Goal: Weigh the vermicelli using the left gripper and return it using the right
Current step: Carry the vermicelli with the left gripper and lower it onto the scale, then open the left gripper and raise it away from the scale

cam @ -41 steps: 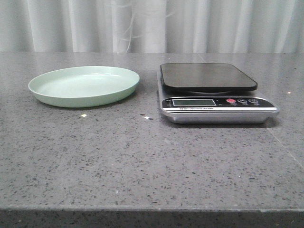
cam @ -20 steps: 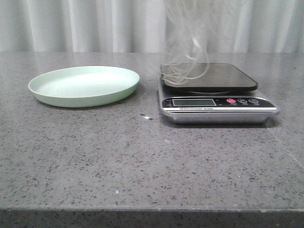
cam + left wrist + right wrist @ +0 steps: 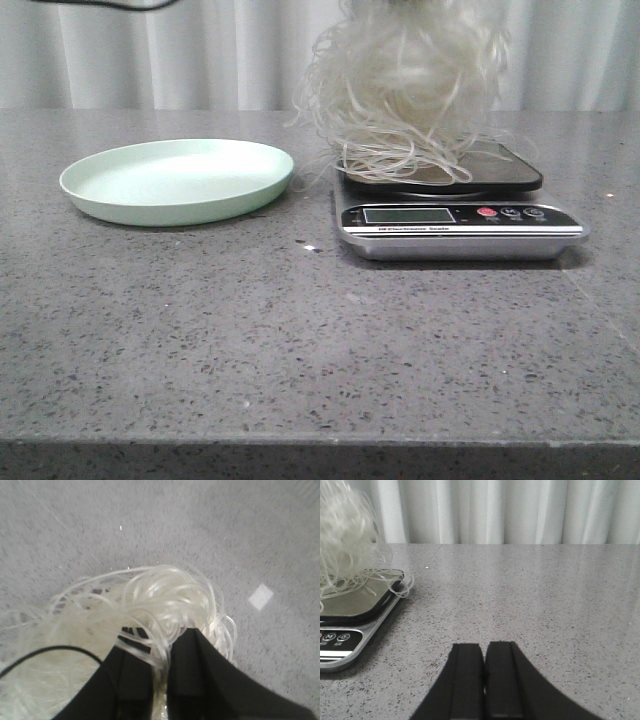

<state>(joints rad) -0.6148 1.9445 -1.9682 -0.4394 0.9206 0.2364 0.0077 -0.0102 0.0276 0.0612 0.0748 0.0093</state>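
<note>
A fluffy tangle of whitish vermicelli (image 3: 405, 85) hangs from above the frame, its lower strands touching the black platform of the kitchen scale (image 3: 455, 195). In the left wrist view my left gripper (image 3: 161, 647) is shut on the vermicelli (image 3: 150, 600), strands pinched between its black fingers. My left gripper itself is out of the front view. The pale green plate (image 3: 178, 180) sits empty left of the scale. My right gripper (image 3: 484, 650) is shut on nothing, low over the table to the right of the scale (image 3: 355, 625), with the vermicelli (image 3: 345, 535) to its left.
Grey speckled stone table (image 3: 320, 340) with a white curtain (image 3: 200, 50) behind. A few small crumbs (image 3: 308, 246) lie between plate and scale. A dark cable (image 3: 110, 4) crosses the top left corner of the front view.
The vermicelli has come down from above onto the scale: only faint strands showed half a second ago, and the whole tangle now hangs over the platform.
</note>
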